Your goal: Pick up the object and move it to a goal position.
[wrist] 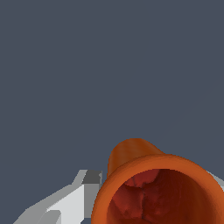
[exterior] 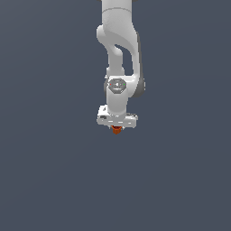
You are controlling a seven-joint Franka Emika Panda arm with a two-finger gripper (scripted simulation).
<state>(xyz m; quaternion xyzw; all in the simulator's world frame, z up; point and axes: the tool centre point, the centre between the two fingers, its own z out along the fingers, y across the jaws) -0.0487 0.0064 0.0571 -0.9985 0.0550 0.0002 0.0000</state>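
Note:
The object (exterior: 117,130) is a tiny orange-red cup-like piece showing just under the white hand of the arm in the exterior view. My gripper (exterior: 117,128) points straight down and its fingers are hidden behind the hand, closed around the piece. In the wrist view the object (wrist: 153,183) fills the lower right, its wide rim and dark red hollow facing the camera, with a grey-white finger (wrist: 72,199) pressed against its side. Only a sliver of the other finger shows at the picture's right edge.
A plain dark grey-blue surface (exterior: 49,171) fills the whole background in both views. The white arm (exterior: 119,54) comes down from the top of the exterior view. No goal marker shows.

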